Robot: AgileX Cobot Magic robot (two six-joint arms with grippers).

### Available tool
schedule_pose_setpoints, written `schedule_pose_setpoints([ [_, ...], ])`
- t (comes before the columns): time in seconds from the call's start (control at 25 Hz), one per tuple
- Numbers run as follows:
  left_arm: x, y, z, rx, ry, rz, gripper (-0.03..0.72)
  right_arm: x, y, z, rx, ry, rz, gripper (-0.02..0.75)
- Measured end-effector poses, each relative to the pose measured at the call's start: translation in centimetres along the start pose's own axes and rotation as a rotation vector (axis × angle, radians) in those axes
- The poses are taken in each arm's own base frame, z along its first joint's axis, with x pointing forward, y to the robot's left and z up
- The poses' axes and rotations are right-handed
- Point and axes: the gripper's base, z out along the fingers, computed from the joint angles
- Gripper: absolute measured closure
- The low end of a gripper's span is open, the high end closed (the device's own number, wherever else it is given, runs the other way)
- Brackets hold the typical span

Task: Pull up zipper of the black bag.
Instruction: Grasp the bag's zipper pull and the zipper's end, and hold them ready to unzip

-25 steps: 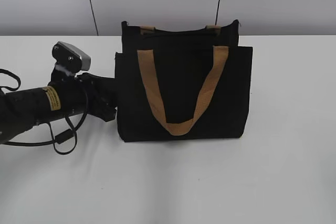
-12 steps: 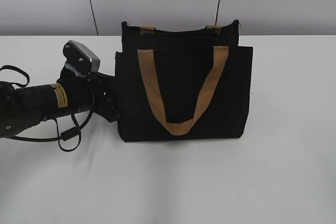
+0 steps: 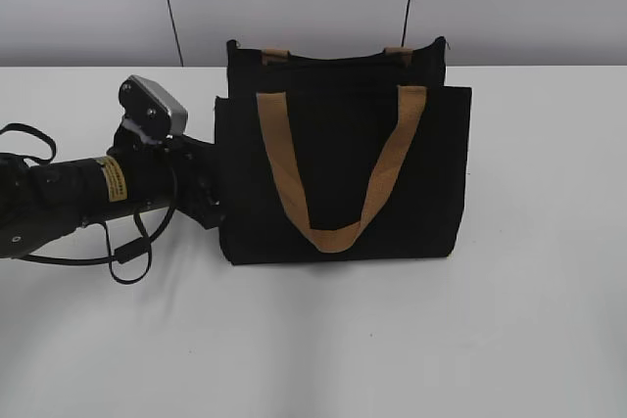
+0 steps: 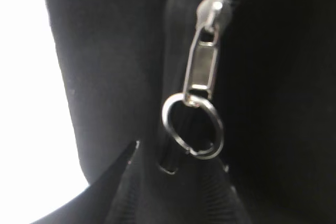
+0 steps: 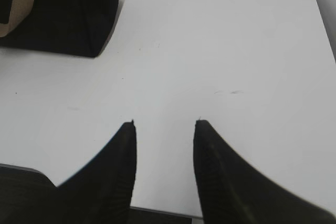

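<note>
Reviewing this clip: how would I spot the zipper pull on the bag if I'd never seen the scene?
Find the black bag with tan straps on the white table. On its left end, by the left gripper, hangs the zipper pull: the only silver metal there, carrying a small ring.

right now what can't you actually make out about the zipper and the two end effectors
- Exterior view: the zipper is hidden round the black bag's left side, where the left end effector sits dark against dark fabric.
- Left wrist view: the zipper pull is plain to see, but whether the fingertips touch its ring is unclear.
- Right end effector: outside the exterior view.
</note>
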Motion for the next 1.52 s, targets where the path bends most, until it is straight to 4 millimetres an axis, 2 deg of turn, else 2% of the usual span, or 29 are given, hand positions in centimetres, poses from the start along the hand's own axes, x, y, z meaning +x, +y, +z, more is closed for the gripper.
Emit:
schedule_pose_setpoints([
  [0.32,-0.2,0.0,0.0,0.002,-0.018,0.000,0.475,0.0,0.0,0.0,0.000,0.000,0.000,0.447],
  [0.52,-0.1,0.1,0.0,-0.009,-0.008,-0.007,0.666,0.0,0.0,0.0,0.000,0.000,0.000,0.447],
  [0.76,-0.6,0.4,-0.3,-0.028,0.014,0.000,0.689,0.0,0.0,0.0,0.000,0.000,0.000,0.447],
  [0.92,-2.8,1.1,-1.5,-0.072,0.049,0.044,0.688,0.0,0.0,0.0,0.000,0.000,0.000,0.447],
  [1.16,-7.0,2.1,-4.5,-0.167,0.089,0.112,0.689,0.0,0.0,0.0,0.000,0.000,0.000,0.447],
  [1.4,-11.5,2.3,-7.7,-0.248,0.016,0.169,0.689,0.0,0.0,0.0,0.000,0.000,0.000,0.447],
  [1.52,-13.0,2.3,-9.0,-0.273,-0.028,0.176,0.689,0.0,0.0,0.0,0.000,0.000,0.000,0.447],
])
